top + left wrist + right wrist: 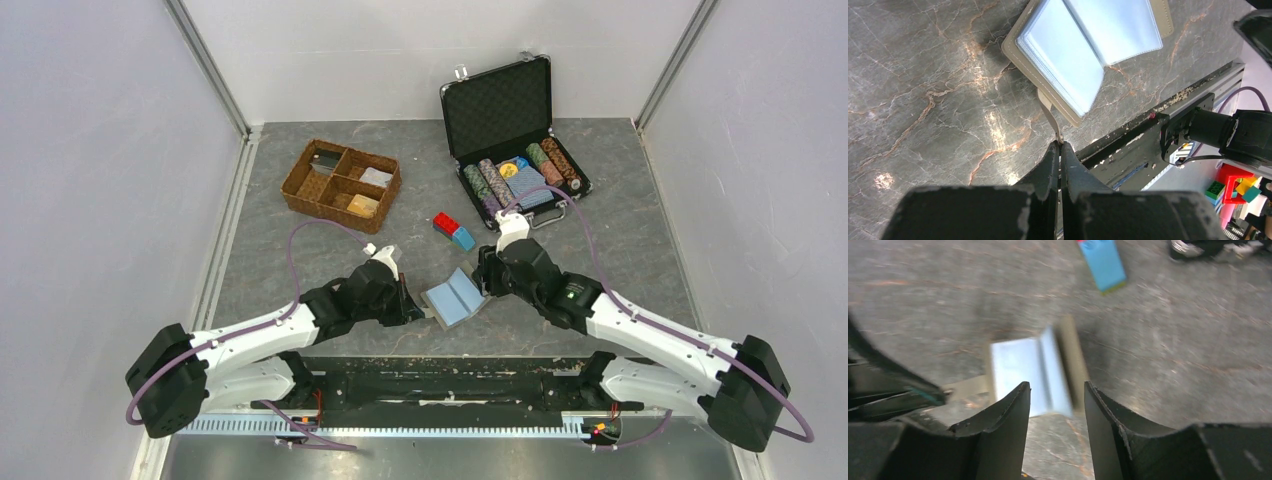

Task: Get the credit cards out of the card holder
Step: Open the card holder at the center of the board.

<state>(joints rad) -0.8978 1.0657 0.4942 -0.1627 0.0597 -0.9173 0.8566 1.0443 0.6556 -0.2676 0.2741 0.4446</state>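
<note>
Left pincer (1060, 146) is pinching the tab (1048, 107) of the card holder (455, 298); right pincer (1055, 387), hovering spread, should be nipping one card (1068, 65) by its edge.

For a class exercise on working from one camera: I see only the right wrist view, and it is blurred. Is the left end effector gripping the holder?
Observer: Yes. The left wrist view shows the left end effector shut on the side tab of the holder.
Operator: What lies beyond the blue block?
Observer: In the top view, an open chip case, farther back and to the right.
Operator: And on the far left?
Observer: A wicker tray with three compartments.
</note>
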